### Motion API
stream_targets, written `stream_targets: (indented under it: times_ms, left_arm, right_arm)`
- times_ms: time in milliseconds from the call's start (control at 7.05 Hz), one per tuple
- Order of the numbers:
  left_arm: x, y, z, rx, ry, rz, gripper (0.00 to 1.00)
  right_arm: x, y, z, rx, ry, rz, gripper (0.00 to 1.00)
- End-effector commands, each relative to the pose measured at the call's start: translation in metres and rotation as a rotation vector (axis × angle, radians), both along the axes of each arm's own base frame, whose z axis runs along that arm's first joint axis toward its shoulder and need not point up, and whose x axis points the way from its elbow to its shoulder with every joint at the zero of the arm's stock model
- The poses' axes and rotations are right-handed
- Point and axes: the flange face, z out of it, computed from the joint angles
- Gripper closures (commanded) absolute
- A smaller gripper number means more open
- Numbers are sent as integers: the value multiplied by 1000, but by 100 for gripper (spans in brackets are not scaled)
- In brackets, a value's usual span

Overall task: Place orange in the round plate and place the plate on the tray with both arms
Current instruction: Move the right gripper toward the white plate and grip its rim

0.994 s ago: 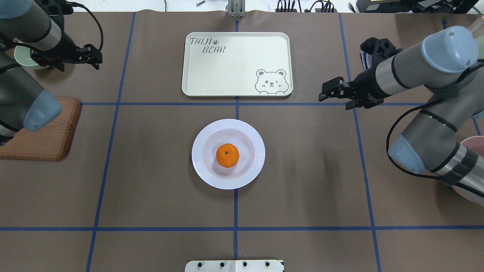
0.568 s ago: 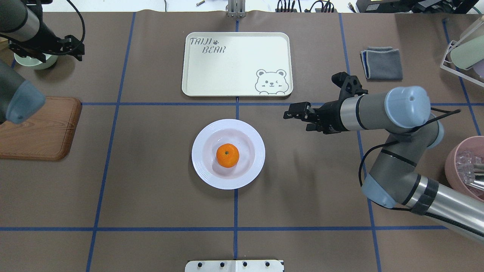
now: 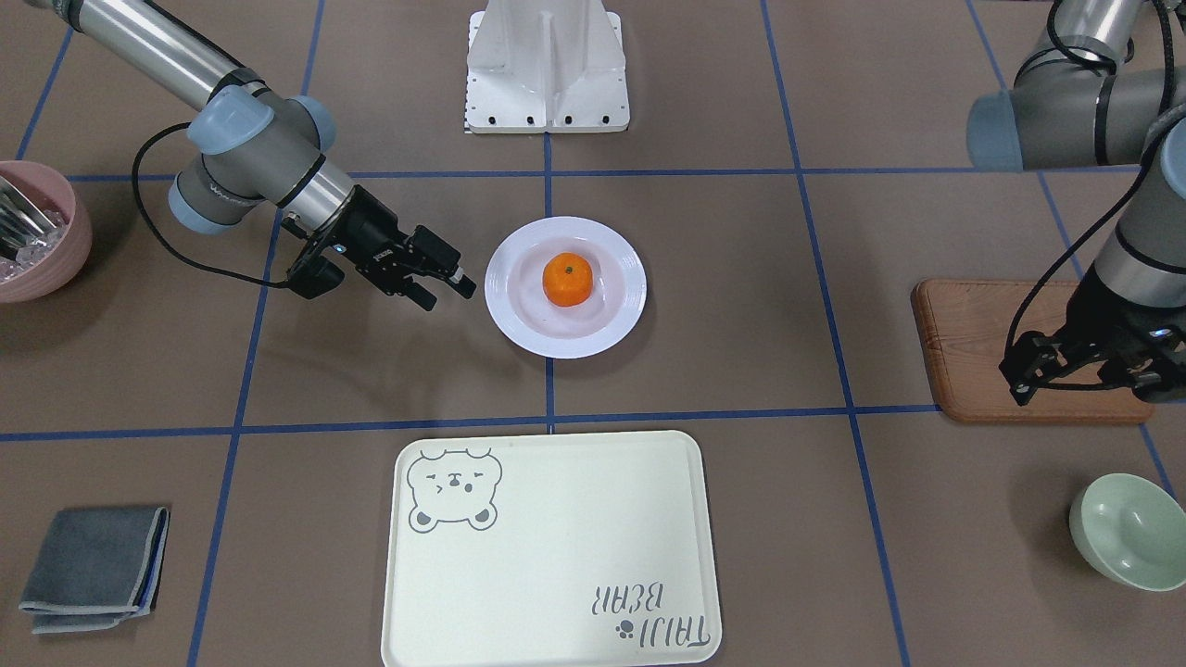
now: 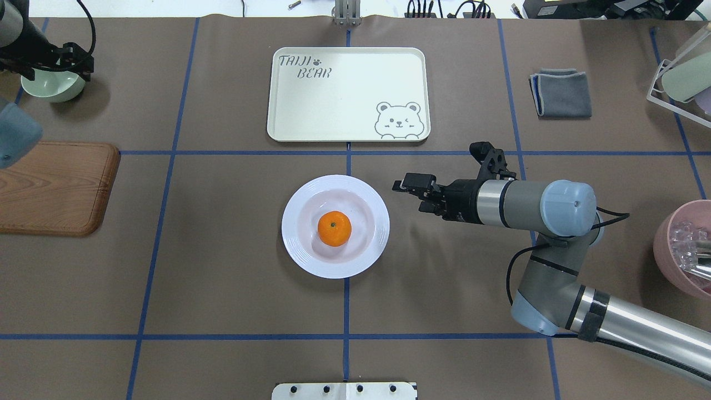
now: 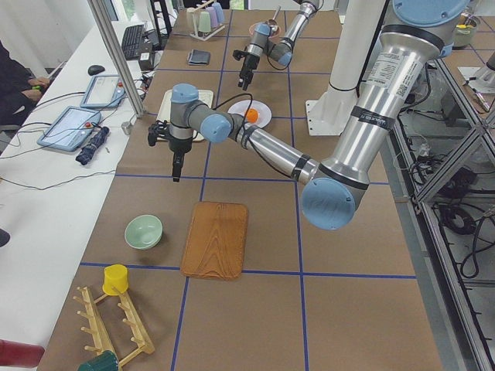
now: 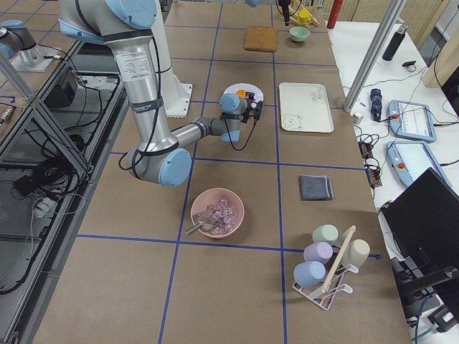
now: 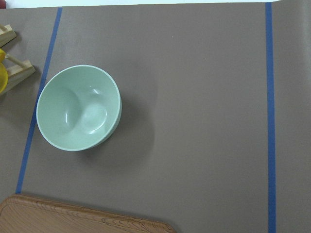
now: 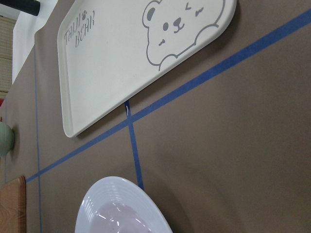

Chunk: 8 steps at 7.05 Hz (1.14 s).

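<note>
The orange point(image 4: 334, 229) sits in the middle of the round plate point(image 4: 291, 222), which rests on the table at the centre. In the front-facing view the orange point(image 3: 567, 280) and the plate point(image 3: 505, 301) show the same. The tray point(image 4: 344, 100) lies bare beyond the plate. My right gripper point(image 4: 408, 195) hovers open just to the right of the plate's rim, fingers pointing at it, holding nothing. My left gripper point(image 4: 88, 58) is open far off at the back left, beside a pale-green bowl. No fingers show in either wrist view.
A pale-green bowl point(image 4: 53, 86) stands at the back left, with a brown wooden board point(image 4: 55, 186) in front of it. A folded grey cloth point(image 4: 561, 93) lies back right. A pink bowl point(image 4: 686, 250) and a cup rack point(image 4: 680, 78) sit at the right edge.
My right arm has swung in from the right and come down beside the plate. My left arm has drawn back toward the far left corner. Plate and orange have not moved.
</note>
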Motion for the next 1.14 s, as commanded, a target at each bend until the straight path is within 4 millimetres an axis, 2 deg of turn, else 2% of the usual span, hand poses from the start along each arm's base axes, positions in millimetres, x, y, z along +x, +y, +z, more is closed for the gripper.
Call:
stream_targets:
  times_ms: [0,142,568,994]
  left_arm:
    - [0,-1,3,-4,-3,0,1]
    - [1,-2,5,-8,-5,1,1]
    - [4,-3,14,-26,-12,5,1]
    - [4,-4,16,-28,-14,4,1]
  right_arm:
    - [-19,17,-3,-21,-30,0,0]
    - [-26,25,-3,-22,-32,14,0]
    - [-46,28,-11,-27,-39,23,0]
    - [-60,41,-9,-29,-35,41,0]
